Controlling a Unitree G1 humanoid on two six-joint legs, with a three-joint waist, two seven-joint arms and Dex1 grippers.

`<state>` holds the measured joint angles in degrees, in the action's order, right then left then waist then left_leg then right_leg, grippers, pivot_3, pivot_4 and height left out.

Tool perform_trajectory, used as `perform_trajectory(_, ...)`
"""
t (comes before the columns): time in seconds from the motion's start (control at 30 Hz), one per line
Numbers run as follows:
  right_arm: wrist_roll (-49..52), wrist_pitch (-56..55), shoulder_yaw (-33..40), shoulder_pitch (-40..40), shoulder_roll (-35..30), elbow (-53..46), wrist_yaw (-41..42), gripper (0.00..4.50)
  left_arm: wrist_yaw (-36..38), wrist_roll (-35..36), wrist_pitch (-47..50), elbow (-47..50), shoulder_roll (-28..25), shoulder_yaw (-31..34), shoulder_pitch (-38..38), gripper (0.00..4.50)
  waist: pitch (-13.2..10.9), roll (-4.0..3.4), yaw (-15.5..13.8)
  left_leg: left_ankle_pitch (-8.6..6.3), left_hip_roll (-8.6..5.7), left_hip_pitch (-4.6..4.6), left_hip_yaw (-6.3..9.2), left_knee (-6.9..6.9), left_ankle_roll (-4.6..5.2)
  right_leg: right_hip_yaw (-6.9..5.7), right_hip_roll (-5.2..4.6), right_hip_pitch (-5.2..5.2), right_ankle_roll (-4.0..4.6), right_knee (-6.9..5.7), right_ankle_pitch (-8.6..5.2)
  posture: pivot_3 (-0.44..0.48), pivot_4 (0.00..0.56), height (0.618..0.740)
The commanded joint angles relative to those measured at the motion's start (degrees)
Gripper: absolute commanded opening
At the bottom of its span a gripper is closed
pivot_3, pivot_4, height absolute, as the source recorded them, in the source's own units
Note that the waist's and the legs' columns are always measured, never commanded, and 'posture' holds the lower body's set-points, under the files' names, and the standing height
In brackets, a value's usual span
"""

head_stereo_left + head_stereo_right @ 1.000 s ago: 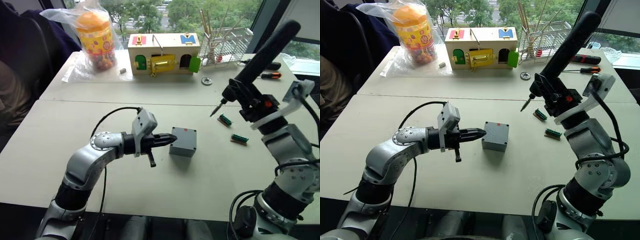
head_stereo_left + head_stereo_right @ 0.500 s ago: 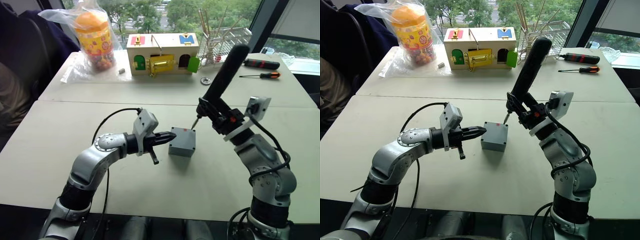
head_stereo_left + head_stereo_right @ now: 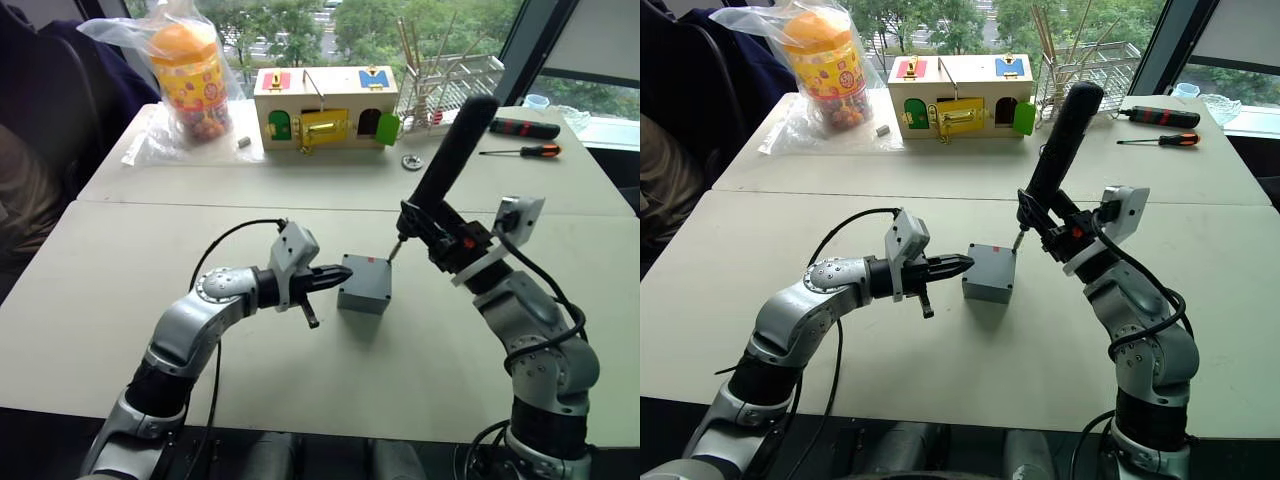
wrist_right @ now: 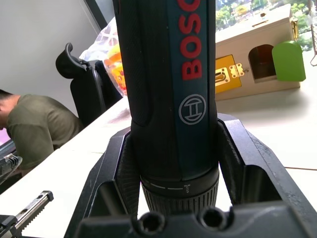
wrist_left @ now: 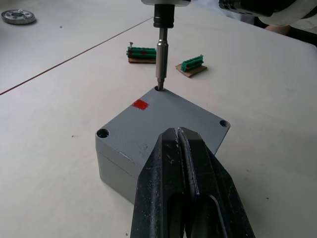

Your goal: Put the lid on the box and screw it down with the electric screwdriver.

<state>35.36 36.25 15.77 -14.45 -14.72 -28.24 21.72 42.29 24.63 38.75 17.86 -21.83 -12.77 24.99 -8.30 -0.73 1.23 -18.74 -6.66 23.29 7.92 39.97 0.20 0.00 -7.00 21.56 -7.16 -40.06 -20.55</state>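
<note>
"BOSCH" (partly cut off) in red on the electric screwdriver (image 4: 171,89) w/ round logo below.

Grey lid (image 5: 171,115) sits on the box (image 3: 364,288); electric screwdriver (image 3: 447,170) bit in its corner hole.

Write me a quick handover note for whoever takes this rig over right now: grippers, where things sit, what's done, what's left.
Left gripper: shut, its tips just above the left edge of the lid.
Right gripper: shut on the electric screwdriver, bit in a far corner hole.
The lid is seated on the box, mid-table.
Done: lid on, driver lined up.
Left: drive this corner, then the others; two visible holes look empty.
</note>
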Motion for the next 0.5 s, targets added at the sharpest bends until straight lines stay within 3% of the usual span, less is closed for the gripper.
perform_trajectory(0.03,1.8,-1.7,-0.2,-0.2,-0.8,-2.8,0.1,1.76,0.4,-0.4,-1.7,0.2,0.5,-0.3,0.9,0.0,0.0,0.0,0.0,0.0,0.0,0.0,0.0,0.0,0.0,0.0,0.0,0.0,0.0,0.0,0.0,0.0,0.15,0.74)
perform_trajectory(0.5,-5.6,-8.0,-8.1,2.1,-2.3,0.1,1.2,1.76,1.7,-7.1,-5.4,-6.9,1.7,-6.7,1.8,0.0,0.0,0.01,0.0,0.0,0.01,-0.06,0.0,-0.01,0.0,0.0,0.01,-0.02,0.0,0.01,0.0,0.0,0.15,0.74)
